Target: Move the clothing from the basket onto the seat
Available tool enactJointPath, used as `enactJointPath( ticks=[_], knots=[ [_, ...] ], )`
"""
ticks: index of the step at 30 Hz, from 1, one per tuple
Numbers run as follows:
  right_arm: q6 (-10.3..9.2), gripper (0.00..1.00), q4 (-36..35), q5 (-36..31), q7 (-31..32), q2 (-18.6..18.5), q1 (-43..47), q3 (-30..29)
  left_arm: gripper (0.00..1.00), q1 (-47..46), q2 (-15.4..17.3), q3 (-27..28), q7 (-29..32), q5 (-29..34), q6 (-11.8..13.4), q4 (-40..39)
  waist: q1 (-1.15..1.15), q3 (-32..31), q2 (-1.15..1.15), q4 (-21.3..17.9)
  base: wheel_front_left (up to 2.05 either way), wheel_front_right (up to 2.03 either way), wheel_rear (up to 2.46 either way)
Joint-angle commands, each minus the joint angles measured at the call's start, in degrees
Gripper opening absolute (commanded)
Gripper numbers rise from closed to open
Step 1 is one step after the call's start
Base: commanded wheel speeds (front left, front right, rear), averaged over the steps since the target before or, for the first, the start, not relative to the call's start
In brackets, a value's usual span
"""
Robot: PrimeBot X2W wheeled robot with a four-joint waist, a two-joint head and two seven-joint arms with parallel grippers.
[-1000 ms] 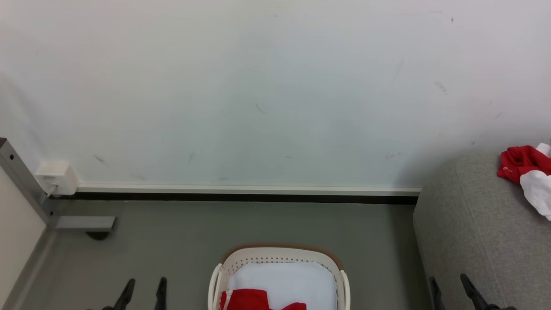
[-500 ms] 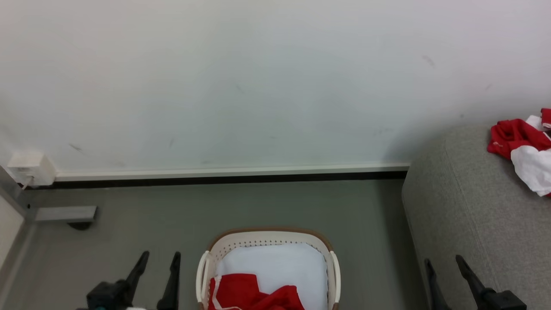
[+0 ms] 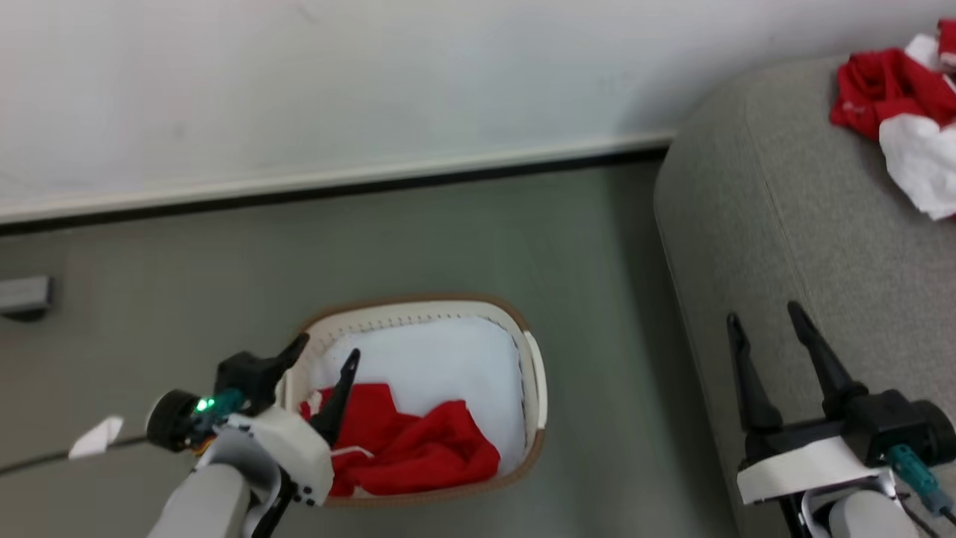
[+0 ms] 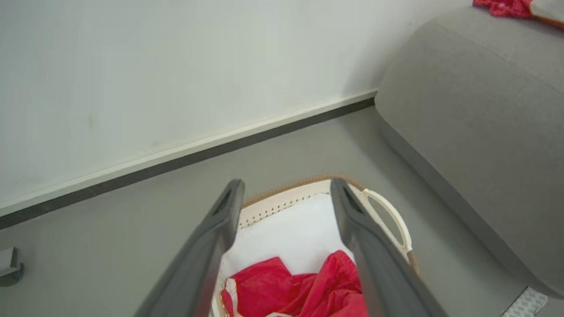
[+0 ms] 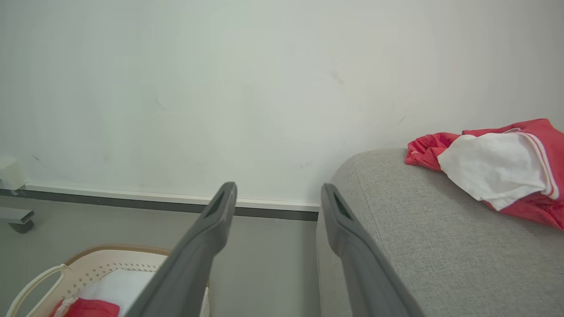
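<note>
**Over the basket's near-left rim: left gripper open, nothing held.**

In the basket, which stood on the floor beside the seat, the red clothing lay bunched against the near wall on the white liner. The right gripper hung open and empty at the seat's near-left edge. A garment lay at the seat's far edge. For a sound pick, bring both left fingers inside the rim, lower onto the thickest fold, and close on red fabric only, clear of the liner.
</note>
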Motion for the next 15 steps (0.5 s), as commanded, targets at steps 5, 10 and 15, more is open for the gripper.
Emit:
enactJointPath(
  ticks=[5, 10, 15],
  knots=[
    [-0.15, 1.0, -1.97, -0.15, -0.01, -0.06, -3.41, -0.74, 1.0, -6.45, 2.57, -7.93, 7.15, -2.65, 0.11, 5.33, -0.02, 9.45, 0.0, -4.04, 0.0, 0.0, 0.0],
    [-0.15, 1.0, -3.44, -0.38, -0.01, -0.07, -5.61, -1.25, 1.0, -11.15, 4.6, -17.53, 12.41, -6.62, 0.11, 8.02, -0.02, 13.39, 0.0, -4.64, 0.0, 0.0, 0.0],
    [-0.15, 1.0, -4.8, -0.28, -0.01, -0.07, -7.49, -1.44, 1.0, -14.86, 6.4, -26.14, 15.77, -11.61, 0.11, 9.39, -0.02, 17.37, 0.0, -5.01, 0.0, 0.0, 0.0]
  ],
)
